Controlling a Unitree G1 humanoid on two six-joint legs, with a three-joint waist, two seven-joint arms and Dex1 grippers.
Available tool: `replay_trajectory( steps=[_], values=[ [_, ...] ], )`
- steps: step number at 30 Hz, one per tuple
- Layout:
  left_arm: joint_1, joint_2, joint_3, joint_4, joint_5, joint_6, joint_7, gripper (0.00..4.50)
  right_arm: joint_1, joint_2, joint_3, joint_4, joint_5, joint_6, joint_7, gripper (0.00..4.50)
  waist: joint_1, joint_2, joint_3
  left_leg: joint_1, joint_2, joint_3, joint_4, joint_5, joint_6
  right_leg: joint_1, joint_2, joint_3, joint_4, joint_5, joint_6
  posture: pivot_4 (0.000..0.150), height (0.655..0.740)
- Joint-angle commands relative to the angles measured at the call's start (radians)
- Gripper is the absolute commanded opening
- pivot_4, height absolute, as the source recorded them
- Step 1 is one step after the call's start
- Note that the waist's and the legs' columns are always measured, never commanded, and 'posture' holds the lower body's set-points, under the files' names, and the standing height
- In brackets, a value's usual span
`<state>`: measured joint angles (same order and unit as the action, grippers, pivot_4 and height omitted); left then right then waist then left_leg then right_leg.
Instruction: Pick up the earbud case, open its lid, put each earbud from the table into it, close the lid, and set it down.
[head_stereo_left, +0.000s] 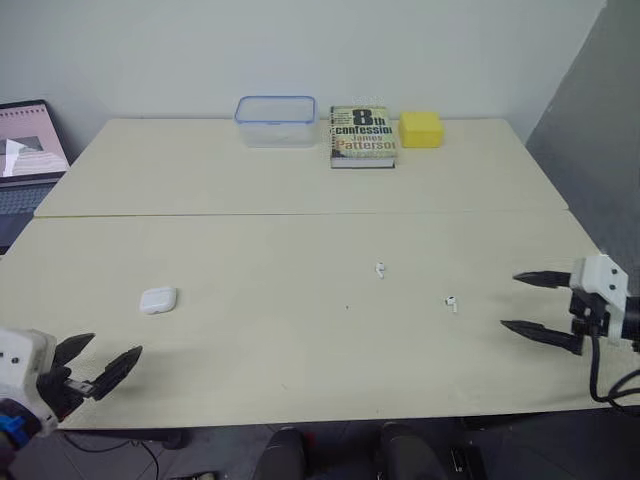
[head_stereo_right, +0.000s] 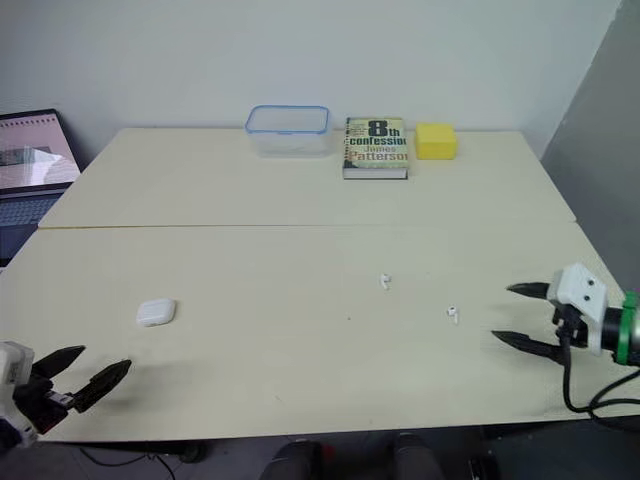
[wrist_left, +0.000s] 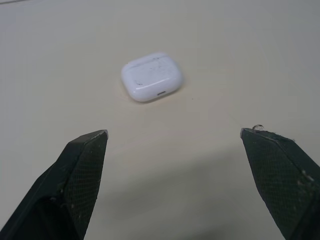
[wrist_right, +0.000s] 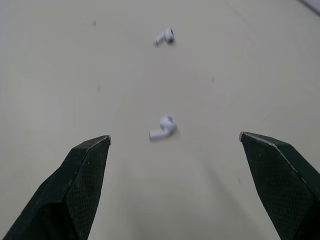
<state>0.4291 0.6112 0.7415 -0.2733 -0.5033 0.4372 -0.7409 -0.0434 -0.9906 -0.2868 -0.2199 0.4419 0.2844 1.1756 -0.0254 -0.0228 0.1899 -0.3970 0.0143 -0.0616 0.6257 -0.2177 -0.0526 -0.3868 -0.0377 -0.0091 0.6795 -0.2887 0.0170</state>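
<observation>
Now, over the near edge of the pale table (head_stereo_left: 300, 190), my left gripper (head_stereo_left: 114, 346) hangs with its fingers spread wide, empty, the closed white earbud case (head_stereo_left: 158, 300) lying flat just ahead of it; across the table my right gripper (head_stereo_left: 510, 300), likewise spread apart, faces the nearer earbud (head_stereo_left: 452, 303), the second earbud (head_stereo_left: 380, 269) lying loose beyond it

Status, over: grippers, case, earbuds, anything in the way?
Left gripper open, short of the case, lid shut. Right gripper open, facing both earbuds, loose on the table. Nothing in the way; book, tub and yellow block sit far back.
</observation>
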Motion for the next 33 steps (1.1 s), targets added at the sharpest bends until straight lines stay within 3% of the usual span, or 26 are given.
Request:
replay_trajectory(
  steps=[1,6,11,17,33],
  values=[
    [-0.037,-0.021,-0.025,-0.037,0.004,0.02,0.084,4.5,-0.087,0.016,0.04,-0.101,0.069,0.083,-0.034,4.34,0.001,0.0,0.0,0.0,0.0,-0.001,0.0,0.0,0.0,0.0,0.0,0.0,0.0,0.0,0.0,0.15,0.74],
    [-0.127,-0.061,-0.142,-0.006,0.006,0.112,0.173,4.5,-0.303,0.082,0.154,-0.151,0.123,0.175,-0.066,4.34,0.002,-0.001,0.0,-0.001,-0.001,0.0,0.001,0.0,0.0,0.0,0.001,-0.001,0.0,0.001,0.001,0.15,0.74],
    [-0.225,-0.1,-0.214,0.058,0.038,0.145,0.273,4.5,-0.404,0.096,0.209,-0.145,0.136,0.204,-0.038,4.34,0.01,-0.001,0.0,-0.003,-0.003,0.0,0.001,0.0,0.0,0.0,0.002,-0.001,-0.001,0.001,0.002,0.15,0.74],
    [-0.292,-0.141,-0.238,0.115,0.061,0.159,0.361,4.5,-0.449,0.103,0.238,-0.122,0.129,0.201,-0.015,4.34,0.019,0.0,-0.001,-0.001,-0.002,-0.001,0.001,0.0,0.0,0.0,0.002,-0.001,0.0,0.001,0.002,0.15,0.74],
    [-0.451,-0.131,-0.305,0.227,0.099,0.238,0.442,4.5,-0.517,0.139,0.296,-0.106,0.135,0.217,0.022,4.34,0.022,0.004,-0.003,0.001,-0.002,-0.001,0.001,0.0,0.0,0.001,0.004,-0.002,0.001,0.002,0.002,0.15,0.74]
  ],
)
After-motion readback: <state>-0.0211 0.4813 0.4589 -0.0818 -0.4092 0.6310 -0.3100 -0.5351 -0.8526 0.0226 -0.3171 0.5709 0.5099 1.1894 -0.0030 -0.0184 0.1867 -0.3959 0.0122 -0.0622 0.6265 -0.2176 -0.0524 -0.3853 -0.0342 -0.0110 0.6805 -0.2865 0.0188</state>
